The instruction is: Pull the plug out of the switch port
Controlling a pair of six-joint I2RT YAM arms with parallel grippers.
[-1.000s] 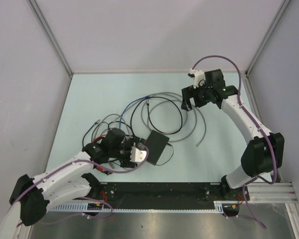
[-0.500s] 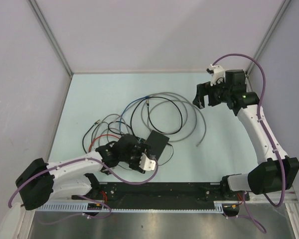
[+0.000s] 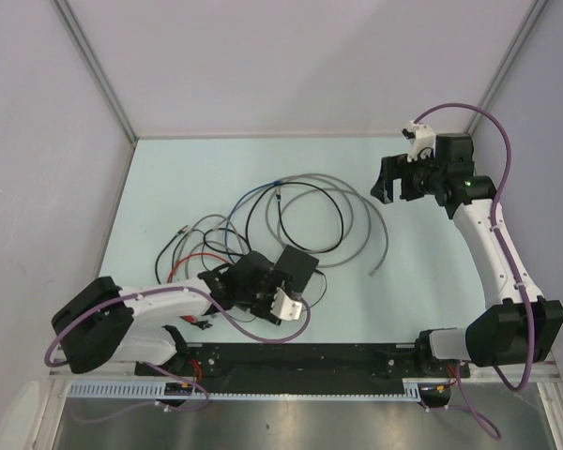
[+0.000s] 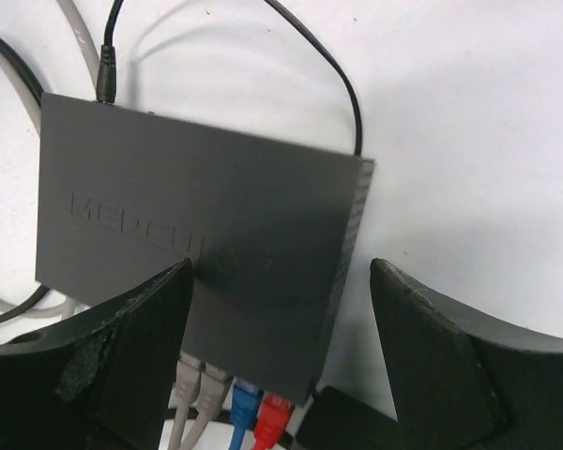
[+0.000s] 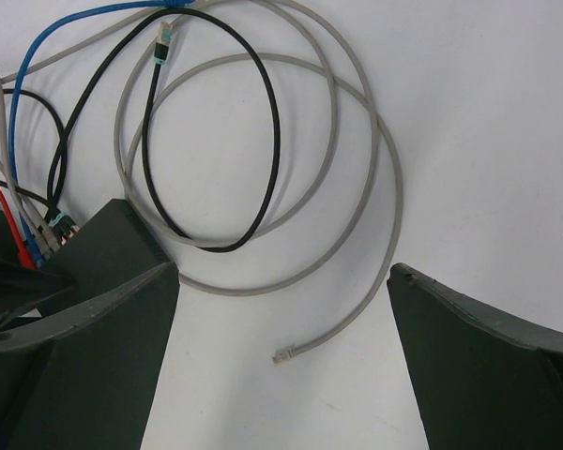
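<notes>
The switch [image 3: 300,265] is a flat dark grey box lying near the table's front middle. In the left wrist view [image 4: 197,225] its port edge faces the camera, with two grey plugs [image 4: 195,394], a blue plug [image 4: 246,401] and a red plug [image 4: 274,412] seated in it. My left gripper [image 3: 270,279] is open; in its own view [image 4: 281,272] the fingers stand either side of the switch's near end, holding nothing. My right gripper [image 3: 394,180] is open and empty, high at the back right, far from the switch.
Loops of grey, black and blue cable [image 3: 305,206] lie behind the switch. A loose grey cable end [image 5: 283,355] lies on the table right of the switch, between my right fingers in that view. Enclosure walls stand at the left, back and right.
My left gripper has moved right and forward until its open fingers straddle the switch's port end. My right arm has pulled back toward the right rear corner.
</notes>
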